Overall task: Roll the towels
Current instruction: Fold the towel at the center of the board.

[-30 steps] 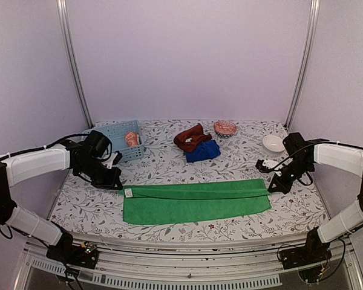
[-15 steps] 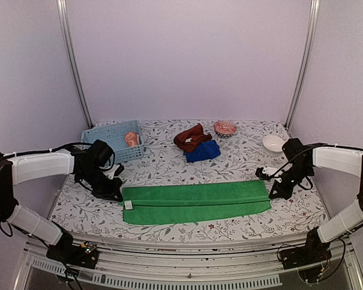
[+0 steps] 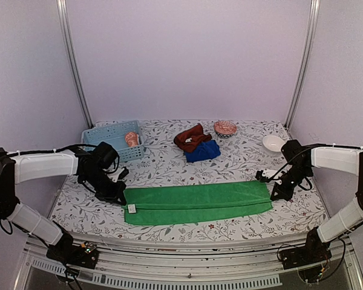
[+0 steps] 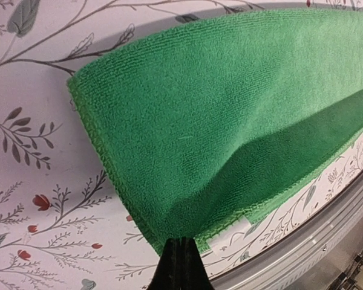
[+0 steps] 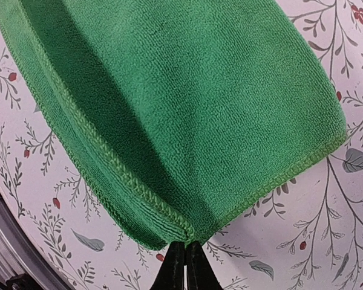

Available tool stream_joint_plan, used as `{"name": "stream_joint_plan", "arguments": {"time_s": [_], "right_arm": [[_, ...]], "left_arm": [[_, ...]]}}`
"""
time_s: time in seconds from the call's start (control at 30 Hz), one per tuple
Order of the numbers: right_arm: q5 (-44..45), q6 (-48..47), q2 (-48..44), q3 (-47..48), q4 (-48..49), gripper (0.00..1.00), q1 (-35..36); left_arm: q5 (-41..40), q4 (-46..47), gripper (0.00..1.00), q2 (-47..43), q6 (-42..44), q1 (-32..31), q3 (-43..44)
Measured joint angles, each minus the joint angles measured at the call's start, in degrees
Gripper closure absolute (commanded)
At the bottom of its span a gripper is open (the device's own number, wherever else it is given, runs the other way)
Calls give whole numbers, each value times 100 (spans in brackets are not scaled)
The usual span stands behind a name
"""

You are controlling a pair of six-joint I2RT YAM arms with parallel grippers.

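Observation:
A green towel lies folded lengthwise into a long strip across the table's front. My left gripper is shut on its left end, pinching the green towel at the folded edge beside a white tag. At the strip's right end my right gripper is shut on the green towel, where both hemmed layers meet its fingertips. A rust-brown towel sits crumpled on a blue towel at the back centre. An orange patterned towel lies rolled in the basket.
A light blue slotted basket stands at the back left. A red patterned bowl and a white bowl sit at the back right. The table's front metal rail runs close in front of the towel's near edge.
Both grippers have drawn the towel's far edge toward the front, folding it over. The green strip is about as wide as before, and both arms sit lower and nearer the front edge.

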Motion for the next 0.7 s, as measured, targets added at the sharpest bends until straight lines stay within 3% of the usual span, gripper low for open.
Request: {"name": "stream_joint_plan", "arguments": {"time_s": [0.33, 0.5, 0.63, 0.7], "right_arm": [[44, -205, 52, -17, -66, 97, 0], [149, -315, 42, -260, 11, 96, 0], [216, -426, -223, -717, 57, 85, -2], [291, -516, -573, -968, 61, 71, -2]], "left_arm": [[2, -79, 100, 31, -11, -92, -24], [-4, -79, 92, 15, -26, -295, -57], [-24, -181, 75, -162, -173, -562, -173], [-98, -372, 68, -378, -317, -669, -245]]}}
